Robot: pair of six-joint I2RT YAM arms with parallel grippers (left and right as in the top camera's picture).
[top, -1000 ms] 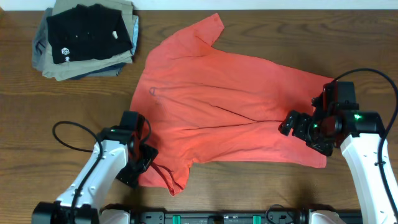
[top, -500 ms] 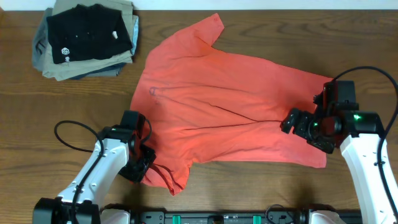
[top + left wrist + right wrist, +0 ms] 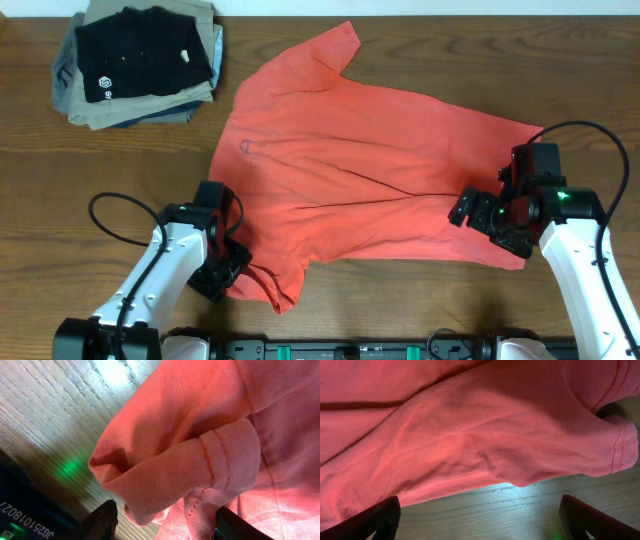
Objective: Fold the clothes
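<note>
The clothes, a coral-red T-shirt [image 3: 360, 170], lie spread flat across the middle of the wooden table. My left gripper [image 3: 228, 268] is at the shirt's near-left sleeve. In the left wrist view the rolled sleeve hem [image 3: 200, 470] bulges between its spread fingers [image 3: 102, 520], with a gap of wood showing on one side, so the left gripper [image 3: 165, 522] is open and not pinching. My right gripper [image 3: 488, 224] sits over the shirt's right end. In the right wrist view the right gripper [image 3: 482, 520] is wide open over bare wood, just below the shirt edge [image 3: 485, 450].
A stack of folded garments [image 3: 140, 100], topped by a black shirt with a small white logo [image 3: 135, 50], sits at the back left corner. Black cables loop from both arms near the front edge. Bare wood [image 3: 420, 310] shows in front of the shirt.
The left gripper's fingers narrowed around the sleeve, and it edged slightly toward the front. The right gripper slid a little down along the shirt's end.
</note>
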